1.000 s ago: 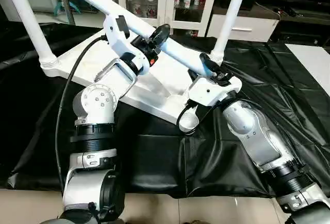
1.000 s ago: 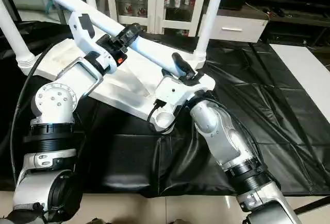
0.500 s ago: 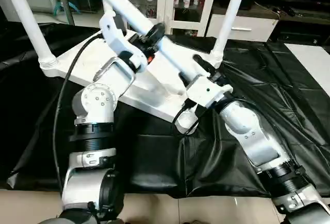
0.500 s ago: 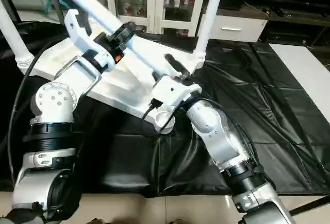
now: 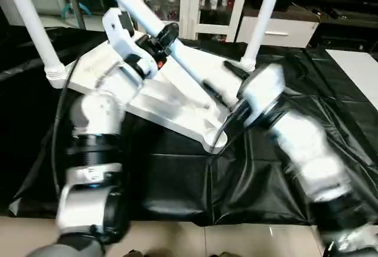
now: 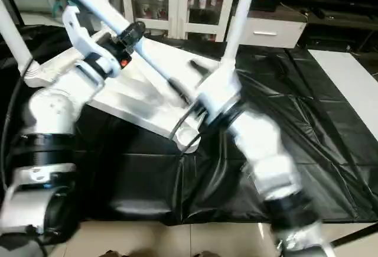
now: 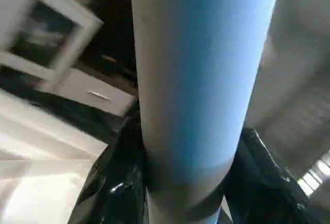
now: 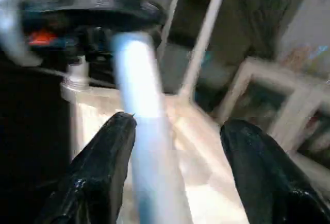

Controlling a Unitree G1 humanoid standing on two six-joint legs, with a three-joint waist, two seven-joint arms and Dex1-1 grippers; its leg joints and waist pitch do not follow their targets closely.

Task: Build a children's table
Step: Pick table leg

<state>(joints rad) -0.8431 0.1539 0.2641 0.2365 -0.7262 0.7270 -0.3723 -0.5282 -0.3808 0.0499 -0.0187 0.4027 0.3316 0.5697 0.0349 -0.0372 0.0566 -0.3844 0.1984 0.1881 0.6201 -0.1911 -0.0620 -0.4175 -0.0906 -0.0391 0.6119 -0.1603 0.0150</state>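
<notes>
The white tabletop lies underside up on a black sheet. Three white legs stand in its corner sockets. A fourth leg slants from the upper left down toward the near corner socket. My left gripper is shut on this leg at mid-length; in the left wrist view the leg is wedged between the black fingers. My right gripper is open around the leg's lower part. In the right wrist view its fingers stand wider than the leg.
The black sheet covers the floor under the tabletop, with pale tiles at its near edge. A glass-door cabinet and a low white unit stand behind. A flat white board lies at the right.
My right gripper has opened off the slanted leg and its arm has turned. The left arm has swung left, tipping the held leg steeper.
</notes>
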